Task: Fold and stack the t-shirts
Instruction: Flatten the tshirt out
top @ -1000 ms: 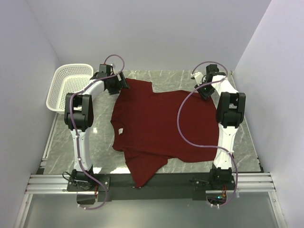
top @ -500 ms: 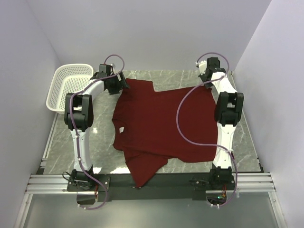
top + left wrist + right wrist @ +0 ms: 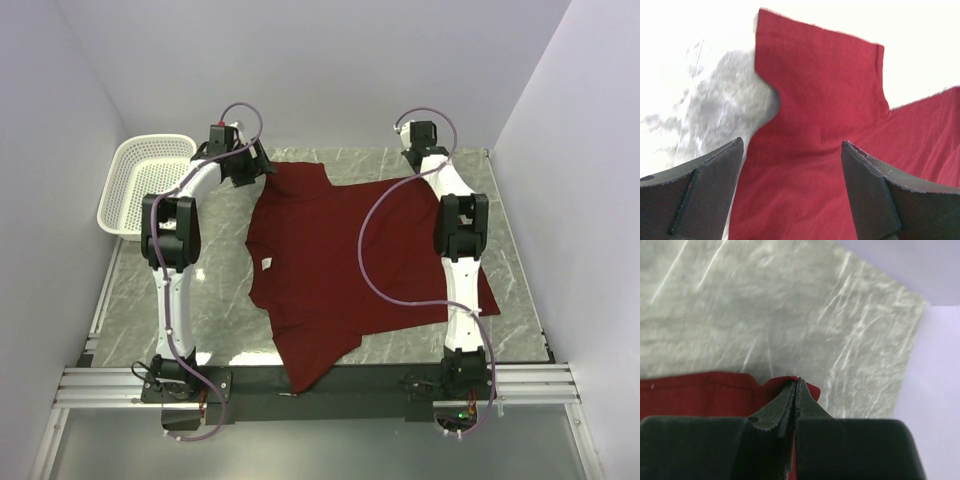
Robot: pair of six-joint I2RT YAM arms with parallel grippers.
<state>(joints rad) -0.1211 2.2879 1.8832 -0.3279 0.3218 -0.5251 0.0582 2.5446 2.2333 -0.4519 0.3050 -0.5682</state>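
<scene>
The maroon t-shirt lies spread on the marble table, with its white neck label on the left and one sleeve hanging over the near edge. My left gripper is open at the far-left sleeve. In the left wrist view the sleeve lies between and beyond the spread fingers, which hold nothing. My right gripper is at the shirt's far edge. In the right wrist view it is shut on a corner of the red cloth.
A white perforated basket stands at the far left of the table. The back wall is close behind both grippers, and side walls flank the table. Bare marble shows left of the shirt.
My right gripper has moved farther back and left, and has closed on the cloth. The shirt has shifted right and now spreads further at the near right. My left gripper has moved slightly back.
</scene>
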